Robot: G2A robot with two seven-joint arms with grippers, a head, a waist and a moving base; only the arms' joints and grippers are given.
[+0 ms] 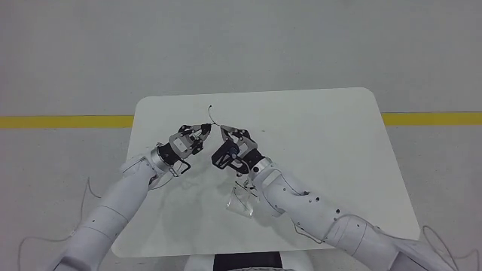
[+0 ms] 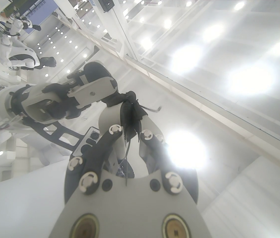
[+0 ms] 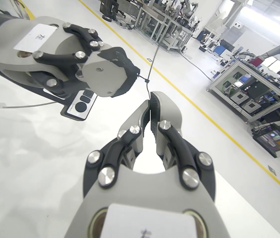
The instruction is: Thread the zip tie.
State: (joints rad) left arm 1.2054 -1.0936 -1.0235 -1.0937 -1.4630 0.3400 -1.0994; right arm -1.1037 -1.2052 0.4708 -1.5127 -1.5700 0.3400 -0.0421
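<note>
While both grippers meet over the far part of the table (image 1: 324, 128), left of the middle, the zip tie (image 3: 146, 81) is held in the air between them, off the surface.

- right gripper (image 3: 150, 103): fingers pressed together, thin black strap pinched at the very tips.
- left gripper (image 3: 133, 75): black-wrapped fingertips (image 3: 120, 58) closed, with the tie coming out at the tip end. Its own wrist view also shows a length of strap running back between the fingers toward the palm.
- The two sets of tips sit just beside each other, apparently not touching.
- The small head block sits between them. In the top view the free tail points away from the robot.
- The strap looks like it makes a small loop at the head, but it's too thin to tell whether it's actually through.

A clear plastic stand (image 1: 242, 198) sits on the table beneath the right arm's wrist, nearer the robot than the grippers.
</note>
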